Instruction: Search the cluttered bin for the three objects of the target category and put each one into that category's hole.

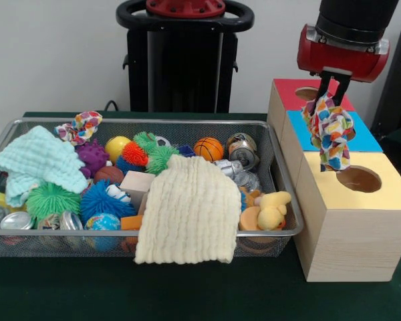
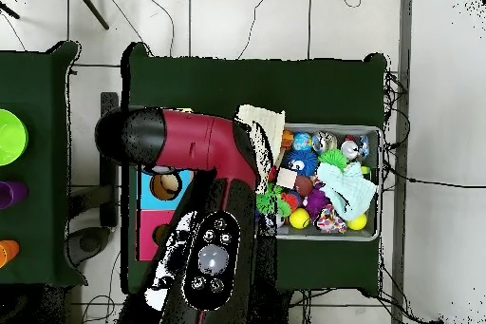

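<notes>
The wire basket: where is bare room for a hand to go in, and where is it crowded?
The wire basket has almost no bare mesh. The mint cloth covers its left, the cream cloth its front middle, balls and cans between. Open space lies outside: green table before it. The claw holds a printed fabric piece above the boxes.

yellow-topped box (image 1: 394, 190), multicoloured ruffled fabric (image 1: 329, 130)

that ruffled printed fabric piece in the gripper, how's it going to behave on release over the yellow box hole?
Probably floppy: the fabric piece hangs limp from the gripper, drooping toward the hole. Likely light, so it may snag on the rim instead of dropping through. It won't roll.
</notes>
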You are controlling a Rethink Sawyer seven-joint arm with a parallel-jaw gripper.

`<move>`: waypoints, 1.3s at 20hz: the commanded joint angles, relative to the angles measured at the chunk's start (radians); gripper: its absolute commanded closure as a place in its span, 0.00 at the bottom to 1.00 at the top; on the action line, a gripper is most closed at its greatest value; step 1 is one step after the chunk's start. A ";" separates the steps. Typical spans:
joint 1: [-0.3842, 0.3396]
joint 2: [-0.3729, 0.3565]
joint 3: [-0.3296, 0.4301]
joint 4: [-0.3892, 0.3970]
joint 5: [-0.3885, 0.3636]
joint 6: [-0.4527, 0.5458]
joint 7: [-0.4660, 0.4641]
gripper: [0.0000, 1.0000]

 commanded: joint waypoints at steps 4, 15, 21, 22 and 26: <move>0.015 0.053 0.026 0.100 0.020 -0.067 0.281 1.00; 0.046 0.072 0.006 0.077 0.023 -0.056 0.313 1.00; 0.060 0.084 -0.003 0.072 0.021 -0.061 0.328 1.00; 0.061 0.087 -0.005 0.067 0.020 -0.058 0.331 1.00; 0.065 0.102 -0.010 0.050 0.013 -0.049 0.344 1.00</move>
